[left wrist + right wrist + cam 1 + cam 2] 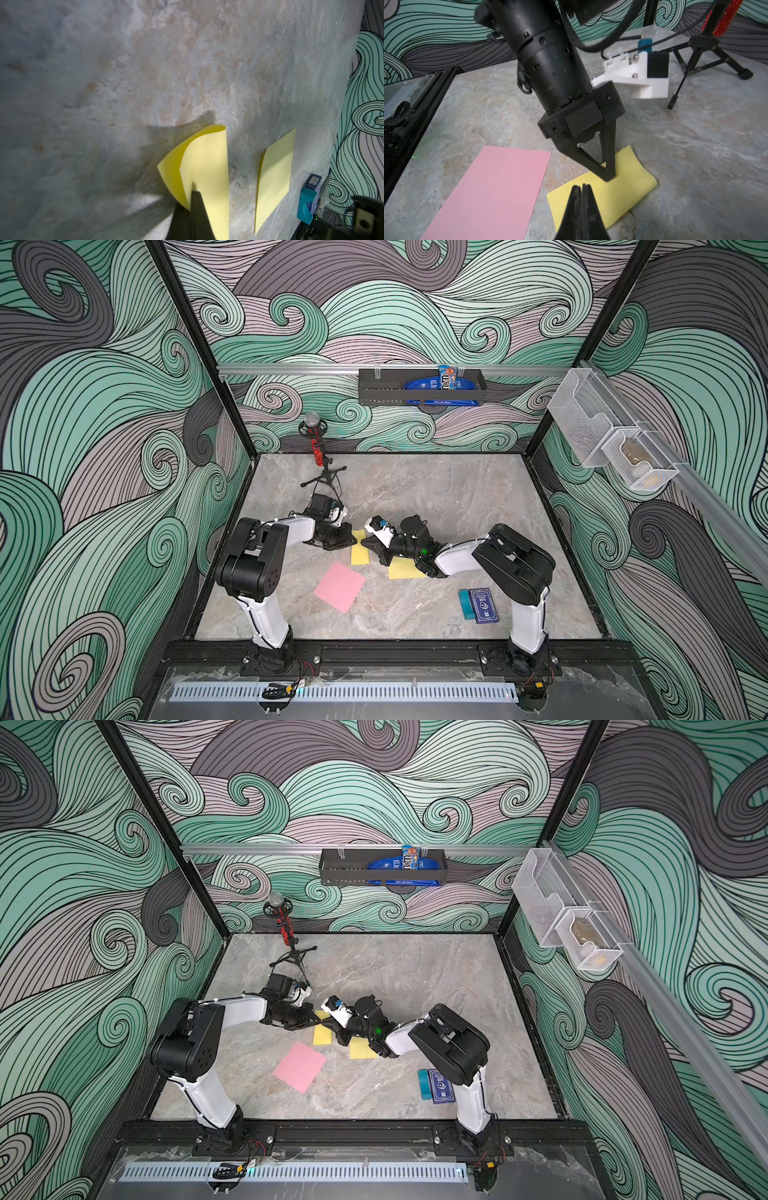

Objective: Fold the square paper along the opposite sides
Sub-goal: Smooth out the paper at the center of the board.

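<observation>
Yellow paper [623, 197] sits just left of the tabletop's [436, 497] middle, doubled over on itself. One side has been brought across to the opposite side. The bend is a soft rounded loop, not a crease; the left wrist view shows the upper layer bowed up off the lower one.

Left gripper [609, 176]: jaws closed to a point at the free-edge side of the paper. In the left wrist view the upper layer's edge looks pinched between the fingers [199, 207], so I read it as holding that edge in place.

Right gripper [581, 188]: jaws fully together, nothing between them. The tip is over the paper's middle part, near the left gripper's tip. Whether it touches the paper I cannot tell.

Progress, my judgement: the fold-over is done and the edges look roughly matched, though the left gripper hides part of the alignment. Left to do: flatten the loop into a sharp crease, probably with the closed right tip, then let go. The risk is the upper layer sliding or springing open if the pinch eases before the crease sets.

Around it:
- Second yellow sheet [405, 571] lies flat just beside the paper toward the right edge, partly under the right arm. It looks rectangular, maybe folded, but I can't confirm that.
- Pink sheet [338, 587] lies flat and unfolded, nearer the front edge, apart from the paper.
- Dark blue card box [482, 605] with a teal block against it sits toward the front right corner.
- Microphone stand [322, 472] stands by the back left corner.
</observation>
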You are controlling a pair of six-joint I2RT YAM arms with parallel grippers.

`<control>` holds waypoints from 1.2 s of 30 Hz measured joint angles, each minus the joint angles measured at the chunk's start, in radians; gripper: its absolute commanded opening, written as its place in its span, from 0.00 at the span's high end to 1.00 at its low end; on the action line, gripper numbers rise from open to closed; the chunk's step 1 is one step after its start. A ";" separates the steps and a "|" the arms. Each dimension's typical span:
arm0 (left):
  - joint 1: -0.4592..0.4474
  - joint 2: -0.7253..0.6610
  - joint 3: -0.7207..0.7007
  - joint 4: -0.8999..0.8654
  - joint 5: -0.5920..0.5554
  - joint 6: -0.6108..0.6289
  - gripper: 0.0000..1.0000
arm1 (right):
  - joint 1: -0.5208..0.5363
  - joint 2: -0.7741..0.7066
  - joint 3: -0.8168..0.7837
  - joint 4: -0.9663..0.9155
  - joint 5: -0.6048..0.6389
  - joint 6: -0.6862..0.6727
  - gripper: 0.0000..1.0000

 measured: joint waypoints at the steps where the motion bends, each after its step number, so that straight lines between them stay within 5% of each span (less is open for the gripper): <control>1: 0.000 0.001 0.000 0.001 0.002 0.000 1.00 | 0.000 0.013 0.000 -0.006 -0.002 0.001 1.00; 15: 0.002 0.005 0.000 0.005 0.014 -0.002 1.00 | 0.002 0.085 -0.039 -0.028 0.002 0.001 1.00; 25: -0.012 -0.006 -0.016 0.011 0.048 -0.002 1.00 | -0.001 -0.095 -0.211 -0.019 -0.020 0.052 1.00; 36: -0.053 -0.060 -0.026 0.029 0.119 0.014 1.00 | -0.109 -0.171 -0.177 0.169 -0.095 0.163 1.00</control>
